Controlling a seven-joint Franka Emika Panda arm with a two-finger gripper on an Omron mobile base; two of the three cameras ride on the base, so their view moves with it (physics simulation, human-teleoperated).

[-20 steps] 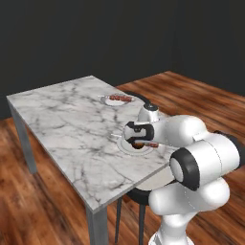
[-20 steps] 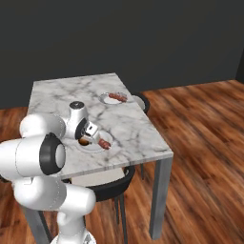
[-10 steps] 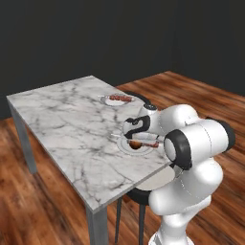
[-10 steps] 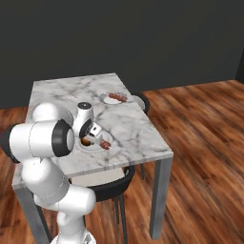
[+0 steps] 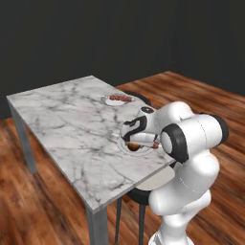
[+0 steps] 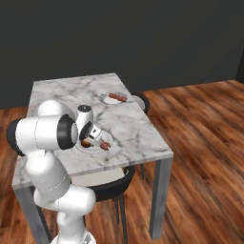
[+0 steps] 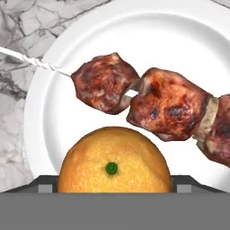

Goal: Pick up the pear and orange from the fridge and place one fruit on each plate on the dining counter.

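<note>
So the worktop [image 5: 67,119] has two plates on it: the near plate [image 7: 134,49] sits close to the near edge, just in front of the robot, and the far plate [image 6: 113,99] is further back along the right edge. On the near plate, the orange [image 7: 115,161] sits right beside the skewer [image 7: 148,101], between the fingers [image 7: 47,186], and a chair [image 6: 112,183] is tucked under the near edge of the worktop.

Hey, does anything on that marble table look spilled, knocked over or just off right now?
Nothing stands out. The orange sits between the gripper fingers over the near plate, beside its skewer. The far plate and its skewer sit tidy on the dining counter.
</note>
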